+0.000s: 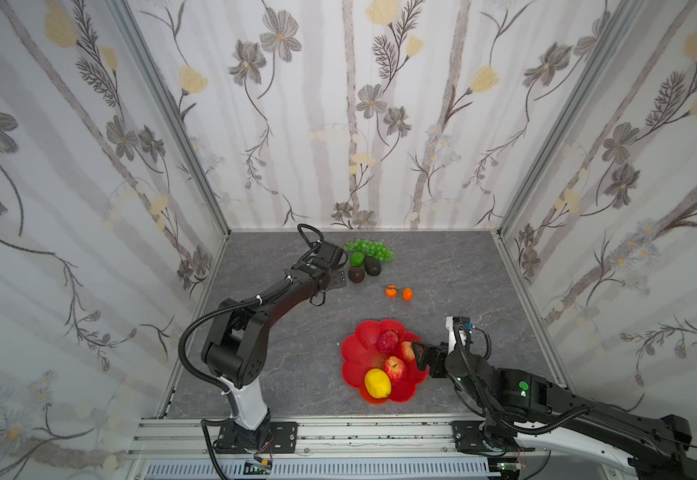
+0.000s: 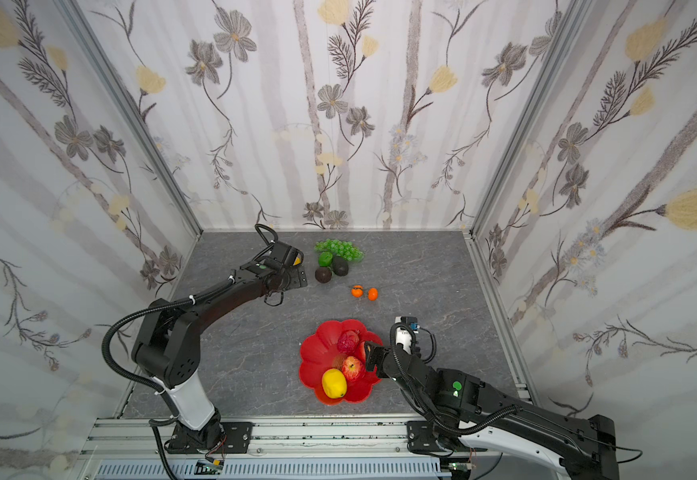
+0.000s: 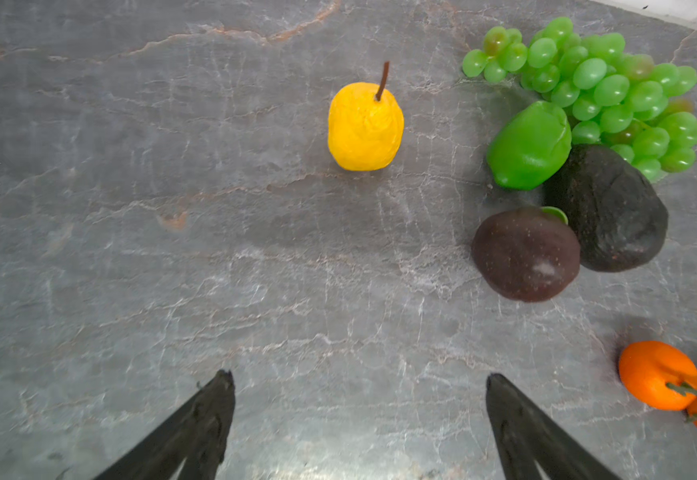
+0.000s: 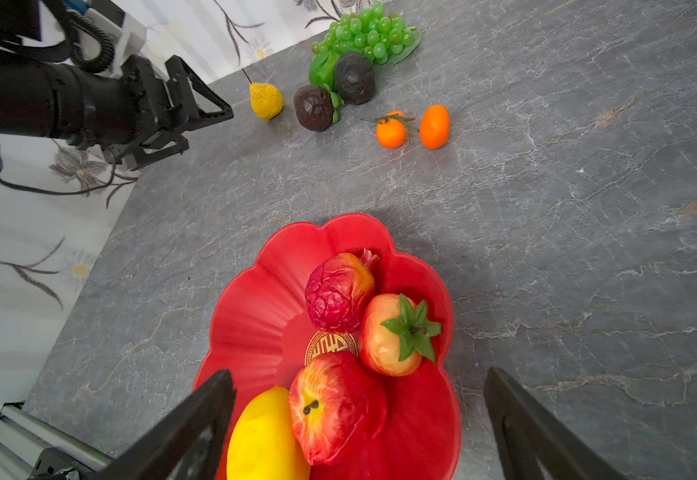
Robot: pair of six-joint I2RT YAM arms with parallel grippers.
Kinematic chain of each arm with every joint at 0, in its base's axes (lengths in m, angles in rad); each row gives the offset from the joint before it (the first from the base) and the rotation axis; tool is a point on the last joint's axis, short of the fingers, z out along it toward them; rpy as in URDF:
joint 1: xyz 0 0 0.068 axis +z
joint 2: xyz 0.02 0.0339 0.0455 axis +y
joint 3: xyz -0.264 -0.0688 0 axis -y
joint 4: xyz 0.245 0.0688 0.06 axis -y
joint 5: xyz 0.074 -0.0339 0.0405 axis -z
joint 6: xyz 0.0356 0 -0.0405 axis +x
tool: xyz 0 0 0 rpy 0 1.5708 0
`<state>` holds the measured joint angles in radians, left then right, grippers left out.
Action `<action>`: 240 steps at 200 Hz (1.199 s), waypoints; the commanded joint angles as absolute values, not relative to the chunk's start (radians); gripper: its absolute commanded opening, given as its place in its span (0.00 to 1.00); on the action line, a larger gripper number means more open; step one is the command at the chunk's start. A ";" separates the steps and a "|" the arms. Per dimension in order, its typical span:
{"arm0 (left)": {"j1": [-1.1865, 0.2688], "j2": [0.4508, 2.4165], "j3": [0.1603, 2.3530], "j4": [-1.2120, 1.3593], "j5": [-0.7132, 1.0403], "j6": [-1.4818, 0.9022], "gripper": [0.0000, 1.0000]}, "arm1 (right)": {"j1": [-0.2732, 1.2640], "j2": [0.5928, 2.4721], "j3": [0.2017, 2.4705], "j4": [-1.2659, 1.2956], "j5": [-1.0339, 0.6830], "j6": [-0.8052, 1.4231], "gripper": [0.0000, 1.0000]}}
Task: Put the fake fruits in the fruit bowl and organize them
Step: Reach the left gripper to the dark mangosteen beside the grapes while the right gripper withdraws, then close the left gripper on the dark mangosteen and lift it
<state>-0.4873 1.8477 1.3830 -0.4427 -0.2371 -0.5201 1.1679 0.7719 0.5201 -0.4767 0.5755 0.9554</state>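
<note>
Left end effector (image 3: 359, 386) hangs over the grey surface (image 3: 151, 257), jaws spread wide with nothing between them. It's nosed toward the yellow pear (image 3: 364, 126), which stands upright on its own just ahead.

Beside the pear sits the cluster: green grape bunch (image 3: 600, 91), lime (image 3: 529, 145) pressed against it, and a dark avocado and a mangosteen touching each other. The pair of little oranges (image 3: 654, 374) lies a bit apart from them.

Over at the red fruit bowl (image 4: 247, 299), the right end effector (image 4: 357, 374) hovers above the dish, also wide open and empty. In the bowl I see the lemon (image 4: 263, 436) with the apple (image 4: 332, 409) against it, a persimmon (image 4: 392, 336) and a crinkled red fruit (image 4: 338, 291).

Four in, the others out on the surface, so roughly partway, I'd say. The pear looks like the left arm's pick. That calls for easing forward and down until the jaws straddle its body below the stem, then closing gently, since an upright pear could tip.
</note>
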 commanded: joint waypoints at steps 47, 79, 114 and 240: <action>-0.479 2.119 1.682 -0.542 -0.302 -0.451 0.90 | 1.125 0.709 0.453 -0.396 0.565 0.901 0.94; -0.480 2.134 1.682 -0.458 -0.193 -0.367 0.87 | 1.107 0.714 0.439 -0.379 0.555 0.884 0.94; -0.480 2.118 1.654 -0.384 -0.074 -0.347 0.90 | 1.088 0.735 0.423 -0.344 0.524 0.871 0.94; -0.480 2.235 1.738 -0.353 0.138 -0.396 0.79 | 1.068 0.764 0.400 -0.307 0.491 0.878 0.95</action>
